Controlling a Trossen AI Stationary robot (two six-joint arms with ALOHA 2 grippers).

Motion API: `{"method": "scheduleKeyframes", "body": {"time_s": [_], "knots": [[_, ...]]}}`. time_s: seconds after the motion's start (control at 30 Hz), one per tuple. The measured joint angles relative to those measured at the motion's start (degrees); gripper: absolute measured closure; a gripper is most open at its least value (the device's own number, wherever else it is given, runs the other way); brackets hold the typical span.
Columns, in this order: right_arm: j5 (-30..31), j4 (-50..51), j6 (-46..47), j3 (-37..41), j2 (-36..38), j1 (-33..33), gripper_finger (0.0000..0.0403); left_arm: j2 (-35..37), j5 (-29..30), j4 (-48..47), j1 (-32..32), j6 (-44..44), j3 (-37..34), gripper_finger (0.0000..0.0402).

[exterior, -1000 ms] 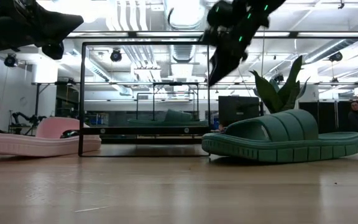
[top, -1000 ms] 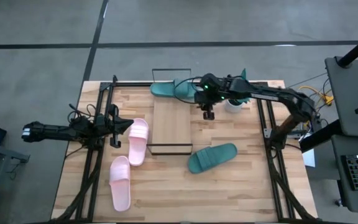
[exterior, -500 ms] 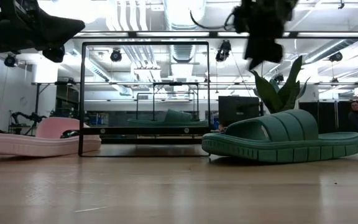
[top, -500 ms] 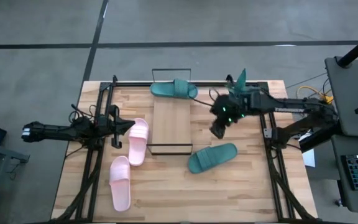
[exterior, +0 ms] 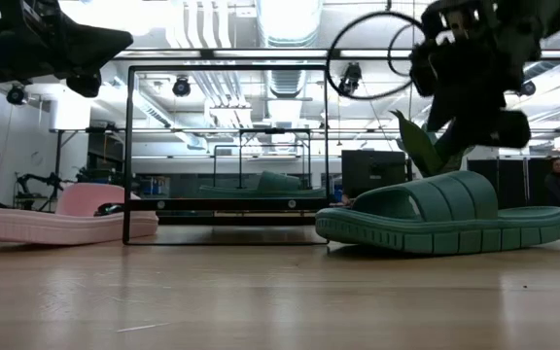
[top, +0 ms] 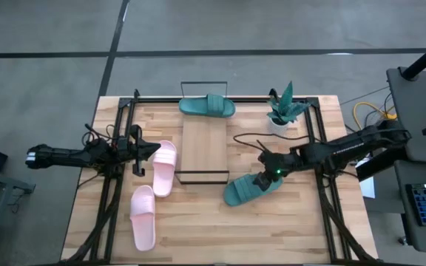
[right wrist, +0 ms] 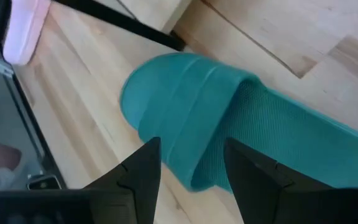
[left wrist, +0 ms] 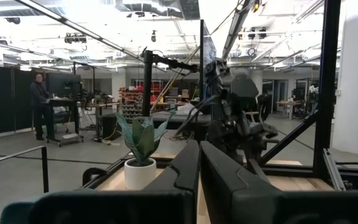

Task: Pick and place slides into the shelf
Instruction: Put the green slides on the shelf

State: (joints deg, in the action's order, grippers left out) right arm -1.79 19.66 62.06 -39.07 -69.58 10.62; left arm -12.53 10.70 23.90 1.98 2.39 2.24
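Note:
A teal slide (top: pixel 251 187) lies sole down on the table, right of the shelf's near end; it fills the right wrist view (right wrist: pixel 229 124). My right gripper (top: pixel 266 176) hovers open just above its strap (right wrist: pixel 188 177), one finger on either side, touching nothing. In the low view the gripper (exterior: pixel 474 107) hangs above that slide (exterior: pixel 445 216). A second teal slide (top: pixel 207 106) lies at the far end of the shelf (top: pixel 204 148). Two pink slides (top: pixel 163 167) (top: pixel 143 216) lie left of the shelf. My left gripper (top: pixel 140 148) waits shut beside the upper pink slide.
A potted plant (top: pixel 282 111) stands near the table's far right. Black frame rails (top: pixel 117 185) (top: pixel 324 192) run along the table's left and right sides. The shelf's wire rails (exterior: pixel 227 68) rise at its short ends. Bare wood lies near the table's front edge.
My right gripper has travelled from beside the far teal slide toward the table's near edge and a little right, and has come down over the near teal slide. The slides and the left arm have stayed where they were.

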Motion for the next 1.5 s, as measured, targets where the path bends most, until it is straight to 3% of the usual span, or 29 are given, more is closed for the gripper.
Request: {"method": "scheduleKeyframes", "body": {"time_s": [0.2,0.57,0.8,1.0,1.13,1.37,1.5], "knots": [[1.94,-11.77,4.88,6.23,0.00,0.52,0.0240,-0.07,-0.02,-0.22,0.00,-0.01,0.00,0.0402],[3.41,-14.37,4.97,9.50,-1.11,0.76,0.0242,-0.09,-0.07,-0.52,0.02,0.00,0.00,0.0402],[3.37,-16.38,4.20,8.75,-6.49,0.89,0.0243,-0.11,-0.02,-0.55,0.02,0.00,-0.02,0.0402],[2.10,-27.14,1.84,8.43,-11.72,1.02,0.0246,-0.22,0.02,-0.54,0.01,0.02,-0.04,0.0402],[1.38,-27.88,0.89,8.43,-13.96,1.26,0.0276,-0.20,0.02,-0.53,0.01,0.02,-0.04,0.0402],[-0.01,-27.76,-2.89,8.07,-13.82,1.50,0.0382,-0.09,0.02,-0.54,0.02,0.00,-0.09,0.0402],[-0.36,-25.51,-6.00,6.77,-10.66,1.57,0.0389,-0.06,0.02,-0.57,0.02,0.00,-0.09,0.0402]]}}
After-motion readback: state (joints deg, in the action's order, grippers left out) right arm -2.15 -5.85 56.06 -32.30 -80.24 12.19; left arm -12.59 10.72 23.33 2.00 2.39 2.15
